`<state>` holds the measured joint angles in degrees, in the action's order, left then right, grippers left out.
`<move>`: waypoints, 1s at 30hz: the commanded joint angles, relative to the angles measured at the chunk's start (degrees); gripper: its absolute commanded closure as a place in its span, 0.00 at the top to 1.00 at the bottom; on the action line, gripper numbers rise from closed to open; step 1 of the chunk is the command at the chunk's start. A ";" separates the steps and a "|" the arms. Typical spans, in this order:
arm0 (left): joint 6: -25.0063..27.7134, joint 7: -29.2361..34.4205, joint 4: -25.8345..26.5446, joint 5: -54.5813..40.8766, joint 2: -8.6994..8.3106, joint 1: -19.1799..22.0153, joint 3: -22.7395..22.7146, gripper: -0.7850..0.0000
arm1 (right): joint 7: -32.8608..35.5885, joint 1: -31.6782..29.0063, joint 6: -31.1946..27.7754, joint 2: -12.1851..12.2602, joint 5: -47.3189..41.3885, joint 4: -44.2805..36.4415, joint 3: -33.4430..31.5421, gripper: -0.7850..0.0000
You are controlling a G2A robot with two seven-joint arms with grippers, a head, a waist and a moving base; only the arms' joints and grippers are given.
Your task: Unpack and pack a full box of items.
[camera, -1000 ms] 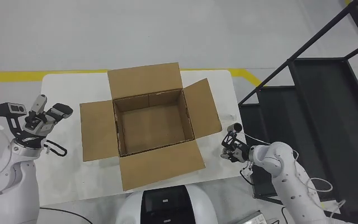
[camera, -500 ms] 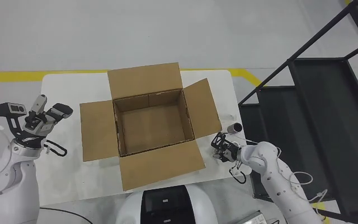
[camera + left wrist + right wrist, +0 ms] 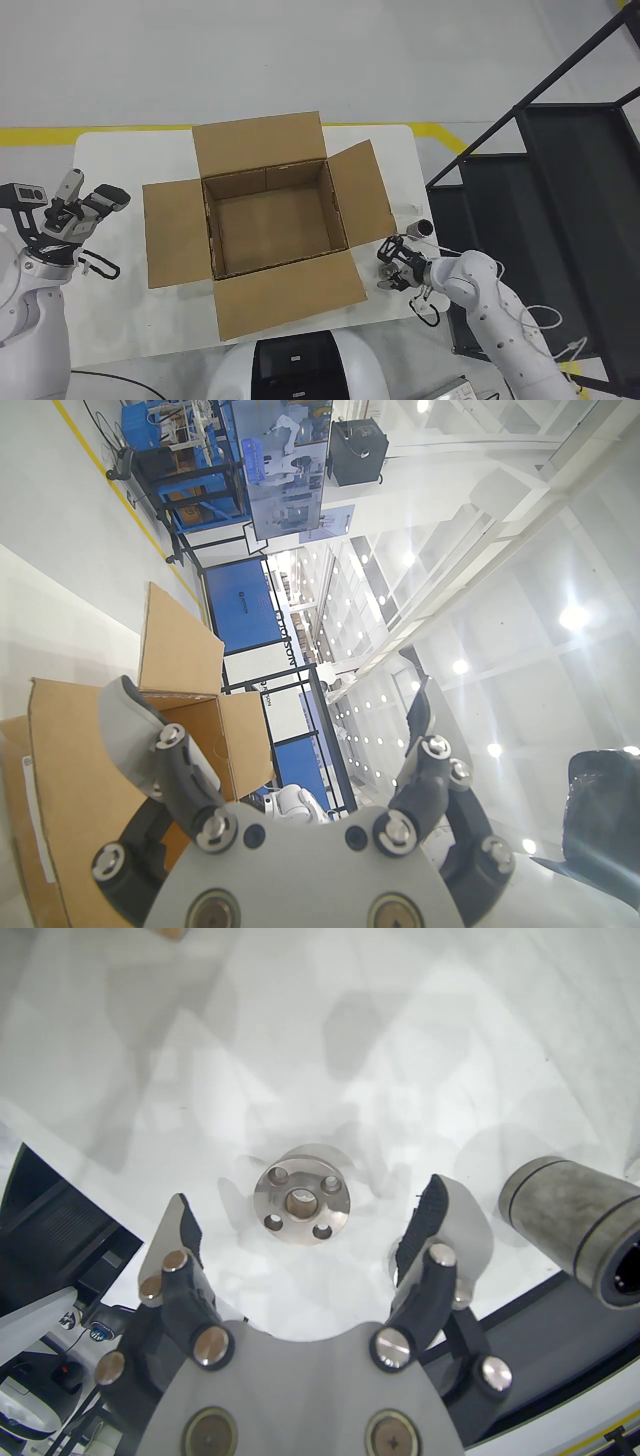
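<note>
The cardboard box (image 3: 270,225) stands in the middle of the white table (image 3: 120,300), all flaps folded out, its inside bare. My left gripper (image 3: 85,205) hangs open beyond the box's left flap; the left wrist view has its open fingers (image 3: 270,705) in front of the box (image 3: 190,720). My right gripper (image 3: 395,262) is open low over the table, just off the box's right flap. A round metal flange (image 3: 302,1201) with several holes lies flat on the table between its fingertips (image 3: 307,1200), just let go. A grey metal cylinder (image 3: 570,1223) stands upright close by, near the table's right edge (image 3: 422,228).
A black metal shelf rack stands right against the table's right side. A yellow floor line (image 3: 40,135) runs behind the table. The table's right edge lies close under the right gripper.
The right arm has moved left from the table's right edge toward the box's right flap. The left arm and the box have not moved.
</note>
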<state>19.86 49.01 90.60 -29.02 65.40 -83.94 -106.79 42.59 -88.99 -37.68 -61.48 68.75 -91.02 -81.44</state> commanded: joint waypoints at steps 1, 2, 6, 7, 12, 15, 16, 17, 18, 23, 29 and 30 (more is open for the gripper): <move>0.00 0.00 0.00 0.00 0.00 0.00 0.00 1.00 | 0.89 -1.97 -2.99 0.54 -3.17 -2.55 -2.49 1.00; 0.00 0.00 0.00 0.00 0.00 0.00 0.00 1.00 | 1.46 -2.89 -4.33 0.79 -4.69 -3.73 -3.56 1.00; 0.00 0.00 0.00 0.00 0.00 0.00 0.00 1.00 | 2.86 -6.31 -10.14 1.69 -15.50 -7.54 -7.90 1.00; 0.00 0.00 0.00 0.00 0.00 0.00 0.00 1.00 | 3.37 -6.88 -11.41 1.94 -18.59 -8.14 -8.96 1.00; 0.00 0.00 0.00 0.00 0.00 0.00 0.00 1.00 | 7.63 -7.83 -15.21 3.25 -34.44 -8.38 -12.45 1.00; 0.00 0.00 0.00 0.00 0.00 0.00 0.00 1.00 | 9.55 -7.59 -14.47 4.26 -39.38 -9.10 -13.02 1.00; 0.00 0.00 0.00 0.00 0.00 0.00 0.00 1.00 | 9.76 -7.43 -14.25 4.59 -39.97 -9.27 -13.51 1.00; 0.00 0.00 0.00 0.00 0.00 0.00 0.00 1.00 | 9.85 -7.36 -14.16 4.87 -40.43 -9.44 -13.87 1.00; 0.00 0.00 0.00 0.00 0.00 0.00 0.00 1.00 | 9.64 -7.20 -14.37 5.12 -40.34 -9.78 -14.40 1.00; 0.00 0.00 0.00 0.00 0.00 0.00 0.00 1.00 | 5.11 -7.04 -12.09 5.27 -25.67 -12.47 -15.68 1.00; 0.00 0.00 0.00 0.00 0.00 0.00 0.00 1.00 | -8.16 -8.22 -10.03 4.54 -6.30 -11.85 -10.19 1.00; 0.00 0.00 0.00 0.00 0.00 0.00 0.00 1.00 | -9.09 -8.16 -9.83 4.48 -4.03 -11.40 -8.99 1.00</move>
<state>19.86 49.01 90.60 -29.02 65.40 -83.94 -106.79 34.96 -97.24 -47.94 -56.92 60.81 -102.98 -91.88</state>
